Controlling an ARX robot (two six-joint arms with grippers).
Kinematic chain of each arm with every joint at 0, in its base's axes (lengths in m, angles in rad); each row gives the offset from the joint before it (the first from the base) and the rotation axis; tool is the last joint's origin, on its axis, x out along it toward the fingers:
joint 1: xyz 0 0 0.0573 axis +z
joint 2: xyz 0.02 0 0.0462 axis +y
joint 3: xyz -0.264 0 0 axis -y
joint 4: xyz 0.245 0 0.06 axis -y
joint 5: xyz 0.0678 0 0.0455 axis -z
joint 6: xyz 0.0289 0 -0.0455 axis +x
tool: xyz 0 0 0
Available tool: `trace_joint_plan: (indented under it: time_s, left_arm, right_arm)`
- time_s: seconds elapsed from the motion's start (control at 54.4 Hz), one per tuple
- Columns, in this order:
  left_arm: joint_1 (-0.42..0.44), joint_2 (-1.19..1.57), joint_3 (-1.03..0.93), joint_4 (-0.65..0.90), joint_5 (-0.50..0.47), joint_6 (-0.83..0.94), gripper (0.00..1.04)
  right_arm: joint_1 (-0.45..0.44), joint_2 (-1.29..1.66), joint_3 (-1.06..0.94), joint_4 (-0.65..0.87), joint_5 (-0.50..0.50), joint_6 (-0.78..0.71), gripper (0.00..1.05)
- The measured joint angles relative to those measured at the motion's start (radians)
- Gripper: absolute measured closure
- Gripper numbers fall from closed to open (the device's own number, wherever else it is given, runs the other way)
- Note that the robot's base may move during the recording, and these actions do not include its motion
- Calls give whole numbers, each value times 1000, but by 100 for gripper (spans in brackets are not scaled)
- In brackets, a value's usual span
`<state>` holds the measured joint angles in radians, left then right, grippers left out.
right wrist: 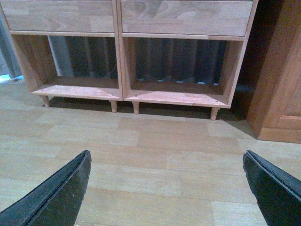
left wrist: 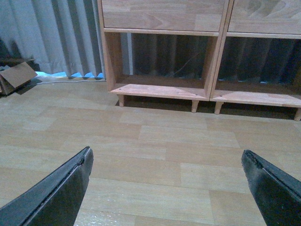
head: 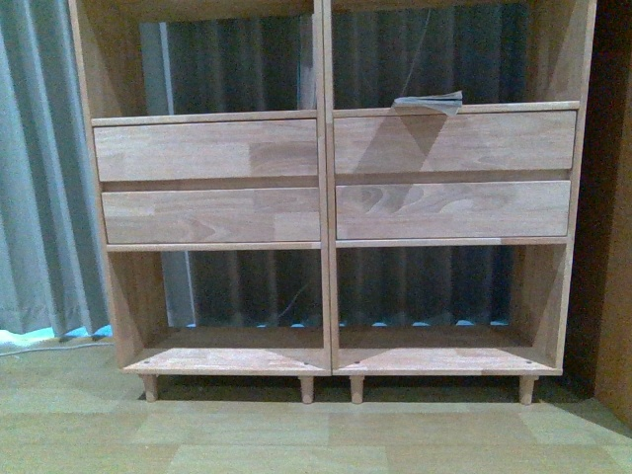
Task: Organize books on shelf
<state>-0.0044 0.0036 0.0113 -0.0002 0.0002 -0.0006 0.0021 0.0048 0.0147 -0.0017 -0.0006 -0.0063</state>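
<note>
The light wooden shelf (head: 326, 178) fills the front view, with four flat drawer fronts between open cubbies. A thin pale grey-white book (head: 429, 102) lies flat in the upper right cubby, its front edge drooping over the ledge. The book with tan page edges is out of view. Neither arm shows in the front view. My left gripper (left wrist: 167, 157) is open and empty, low above the floor, facing the shelf's lower left cubby (left wrist: 162, 66). My right gripper (right wrist: 167, 157) is open and empty, low above the floor, facing the lower right cubby (right wrist: 181, 66).
Grey curtains (head: 44, 168) hang behind and left of the shelf. A piece of cardboard (left wrist: 16, 75) lies on the floor at the left. A brown wooden cabinet (right wrist: 282, 80) stands right of the shelf. Pale wood floor (left wrist: 164, 141) lies between grippers and shelf.
</note>
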Motion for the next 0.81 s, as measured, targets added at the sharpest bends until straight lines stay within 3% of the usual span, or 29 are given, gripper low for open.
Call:
trace_joint_plan:
  time_s: [0.808]
  left_arm:
    - [0,0,0,0,0,0,7]
  right_arm:
    - [0,0,0,0,0,0,7]
